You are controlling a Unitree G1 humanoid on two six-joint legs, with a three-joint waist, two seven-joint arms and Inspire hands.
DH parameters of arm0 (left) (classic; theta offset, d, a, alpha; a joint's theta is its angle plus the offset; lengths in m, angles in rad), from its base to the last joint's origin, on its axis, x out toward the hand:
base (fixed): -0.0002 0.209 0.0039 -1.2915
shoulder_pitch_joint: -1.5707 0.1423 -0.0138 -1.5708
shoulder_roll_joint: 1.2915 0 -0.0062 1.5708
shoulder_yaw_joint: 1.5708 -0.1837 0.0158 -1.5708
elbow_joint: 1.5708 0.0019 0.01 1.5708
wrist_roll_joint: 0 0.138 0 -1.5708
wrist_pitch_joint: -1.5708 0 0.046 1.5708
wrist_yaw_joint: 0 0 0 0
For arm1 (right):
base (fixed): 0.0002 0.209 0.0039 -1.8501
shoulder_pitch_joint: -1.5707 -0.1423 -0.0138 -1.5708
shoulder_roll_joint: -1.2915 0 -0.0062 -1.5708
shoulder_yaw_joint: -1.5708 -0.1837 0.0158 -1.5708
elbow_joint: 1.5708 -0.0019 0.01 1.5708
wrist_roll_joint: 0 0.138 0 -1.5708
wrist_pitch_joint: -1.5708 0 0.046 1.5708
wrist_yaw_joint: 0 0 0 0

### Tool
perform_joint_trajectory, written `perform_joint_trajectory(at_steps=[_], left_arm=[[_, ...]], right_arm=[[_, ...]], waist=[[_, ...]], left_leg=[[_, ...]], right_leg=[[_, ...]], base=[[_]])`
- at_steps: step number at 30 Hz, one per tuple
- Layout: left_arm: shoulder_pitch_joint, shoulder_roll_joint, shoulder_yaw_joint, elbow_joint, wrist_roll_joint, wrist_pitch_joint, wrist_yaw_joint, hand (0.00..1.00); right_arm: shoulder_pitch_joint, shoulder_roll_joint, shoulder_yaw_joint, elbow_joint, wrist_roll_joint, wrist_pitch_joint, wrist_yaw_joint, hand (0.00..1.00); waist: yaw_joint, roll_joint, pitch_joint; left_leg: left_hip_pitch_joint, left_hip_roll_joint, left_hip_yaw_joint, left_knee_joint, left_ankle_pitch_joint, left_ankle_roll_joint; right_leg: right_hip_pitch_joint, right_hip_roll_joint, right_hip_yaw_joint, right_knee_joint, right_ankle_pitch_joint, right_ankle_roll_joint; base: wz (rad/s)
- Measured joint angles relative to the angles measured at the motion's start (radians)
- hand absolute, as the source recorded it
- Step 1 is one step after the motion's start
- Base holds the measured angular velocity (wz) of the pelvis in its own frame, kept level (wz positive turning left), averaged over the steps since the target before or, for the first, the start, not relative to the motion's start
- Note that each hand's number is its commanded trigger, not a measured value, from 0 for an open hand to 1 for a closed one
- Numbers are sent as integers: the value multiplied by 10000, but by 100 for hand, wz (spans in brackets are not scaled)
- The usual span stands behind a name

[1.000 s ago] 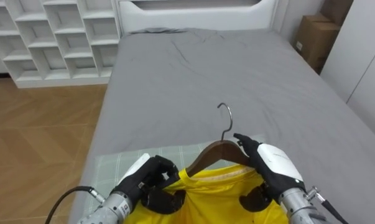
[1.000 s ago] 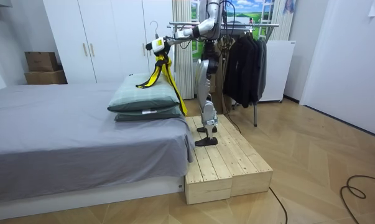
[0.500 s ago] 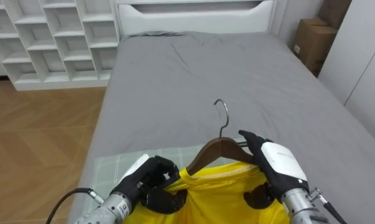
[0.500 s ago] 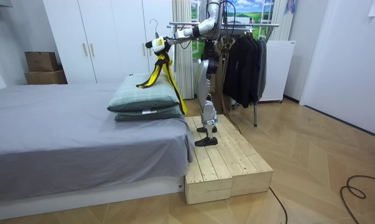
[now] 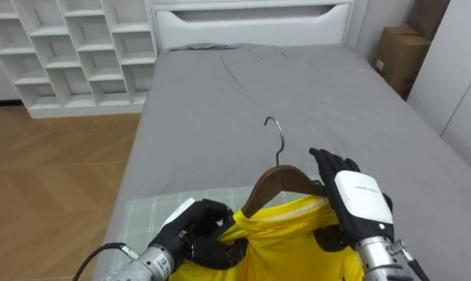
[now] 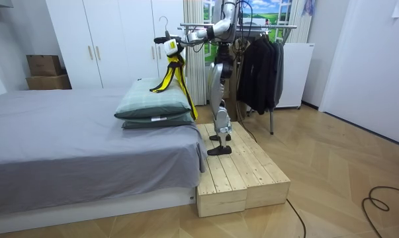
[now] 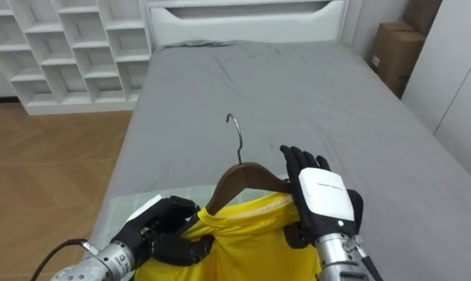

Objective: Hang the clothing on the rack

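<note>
Hanger and shirt aloft over the bed: my left hand (image 5: 196, 234) is curled tight on the bunched collar of the yellow garment (image 5: 286, 242). My right hand (image 5: 360, 199) lays near-straight fingers over the far shoulder of the brown wooden hanger (image 5: 278, 181), thumb tucked under the cloth, but the hand is open, not pinching. The metal hook (image 5: 276, 133) stands free just beyond both hands, above the grey bed (image 5: 297, 86). In the room view the cloth trails below the hands towards the pale green pillows (image 6: 153, 102), and the clothes rail (image 6: 252, 26) stands behind the robot. My worry is that turn to the rail. A one-handed hold could let the hanger swivel or the garment slide off, and the trailing hem could catch the pillows.
</note>
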Motion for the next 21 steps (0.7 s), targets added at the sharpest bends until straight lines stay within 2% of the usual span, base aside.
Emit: perform_joint_trajectory(at_steps=[7,8,9,11,13,21], left_arm=[[-1,-82,-4,-2,-374,201,1,100],[-2,-89,-6,-3,-410,201,1,100],[-1,-91,-10,-3,-459,204,2,100],[-2,-93,-11,-3,-463,205,1,100],[-2,-92,-11,-1,-485,206,3,100],[-1,-12,-112,0,-486,207,25,100]], right_arm=[[0,9,-3,246,-198,122,-575,0],[-2,9,-3,237,-200,122,-636,2],[3,10,3,234,-203,125,-745,58],[32,9,8,234,-212,130,-838,76],[84,2,19,235,-186,148,-975,100],[99,-178,393,235,-207,453,-1109,100]], waist=[[2,20,-11],[9,23,-17],[17,23,-17],[53,21,-18],[112,23,-19],[232,12,-13]], left_leg=[[-124,-2,-7,18,-13,8],[-151,-2,-2,21,-12,9],[-179,-2,-2,20,-11,9],[-171,-4,6,24,-10,8],[-132,-6,25,27,-9,7],[-132,4,18,31,-10,5]], right_leg=[[-135,5,-38,6,0,-1],[-173,5,-25,13,1,-2],[-196,9,-12,12,1,-3],[-192,10,59,8,1,-2],[-150,11,83,-13,0,-2],[-139,6,45,-7,0,-2]], base=[[1],[0],[-3],[-5],[-5],[0]])
